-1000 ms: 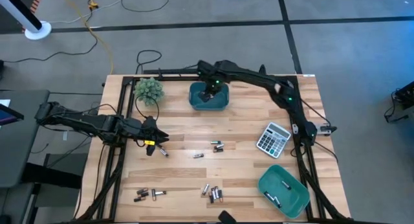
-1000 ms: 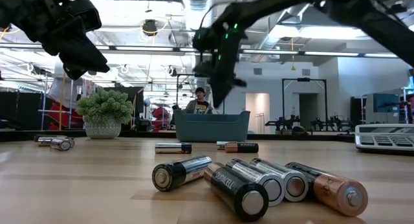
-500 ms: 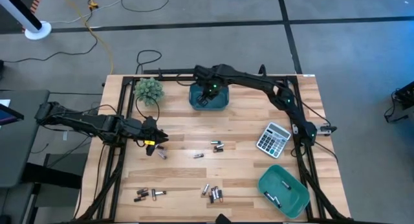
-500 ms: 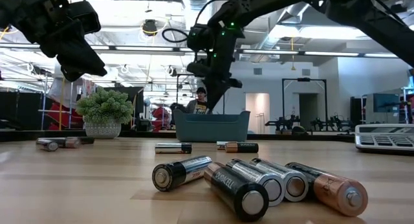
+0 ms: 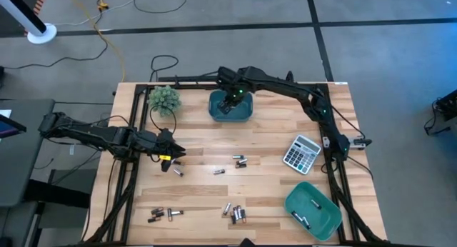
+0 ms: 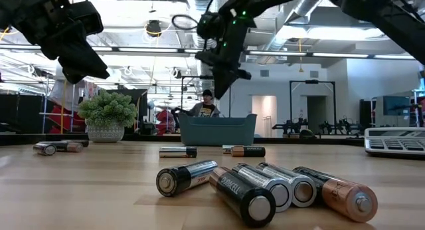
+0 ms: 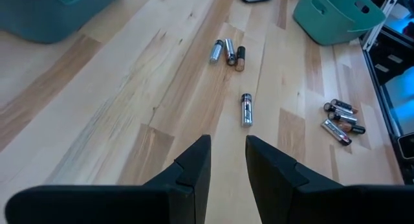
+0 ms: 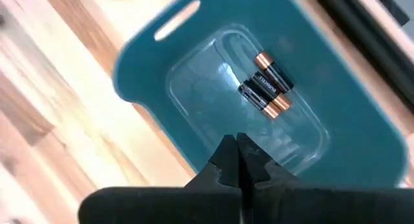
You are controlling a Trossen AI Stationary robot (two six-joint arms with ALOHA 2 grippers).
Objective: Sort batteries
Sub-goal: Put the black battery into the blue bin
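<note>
Only thing I can actually read is "DURACELL" in pale letters along the side of the dark battery (image 6: 240,195) lying closest to the low camera, in the little row of cells out front. That row sits well away from both grippers, down near the table's front edge. The three black-and-copper batteries (image 8: 266,86) in the blue bin (image 8: 149,68), right under the right gripper (image 8: 237,160), have some pale lettering on them too, but it's too small and smeared to make out. The calculator (image 5: 301,152) has rows of keys, no legible digits. Nothing else has readable print.
</note>
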